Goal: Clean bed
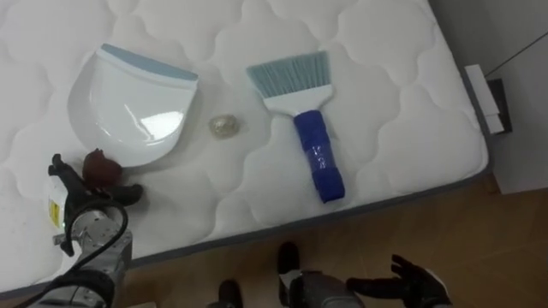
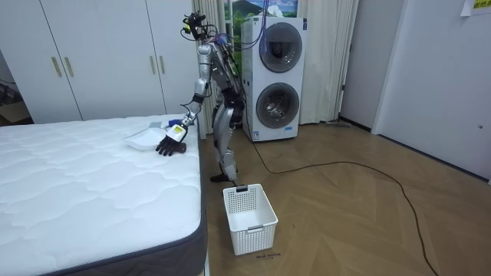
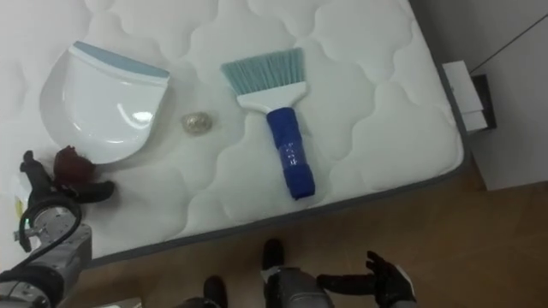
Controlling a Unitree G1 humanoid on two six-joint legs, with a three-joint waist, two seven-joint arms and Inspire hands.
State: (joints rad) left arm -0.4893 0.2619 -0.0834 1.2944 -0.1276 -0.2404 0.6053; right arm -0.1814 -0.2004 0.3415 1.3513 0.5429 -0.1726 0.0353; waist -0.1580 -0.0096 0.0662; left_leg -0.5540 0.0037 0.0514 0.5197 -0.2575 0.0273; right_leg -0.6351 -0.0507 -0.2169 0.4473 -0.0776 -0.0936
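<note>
Two hands in view. Left hand (image 1: 81,195) is low on the bed (image 1: 385,111), close to its near edge, with the dark fingers pointing away on the left side and the thumb lying out to the right. A dark red lump (image 1: 101,168) sits just beyond the hand, between thumb and fingers. The fingers are not closed on it but only lie beside it.

Dustpan (image 1: 128,107): white with a pale blue lip, lying flat on the bed directly beyond the left hand. Its rounded near edge touches or nearly touches the red lump; the blue lip faces away from the hand.

Crumpled ball (image 1: 224,126): small, pale and glossy. It lies beyond the left hand and to its right, just past the dustpan's right side and apart from it.

Brush (image 1: 308,128): blue handle, white collar, pale teal bristles. It is further right of the left hand than the ball and lies flat — bristles away from the robot, handle end near the bed's edge. It is well apart from both hands.

Right hand (image 1: 415,287): off the bed, over the wooden floor (image 1: 479,248), nearer the robot than the brush handle. Its fingers are spread and relaxed — nothing in it.

Room view: the robot stands at the bed's side, left arm stretched down so the hand rests on the bed beside the dustpan. A white basket (image 2: 249,218) stands on the floor near its feet. Stacked washing machines (image 2: 278,77) are behind it, and white wardrobes (image 2: 100,57) stand along the wall beyond the bed.
</note>
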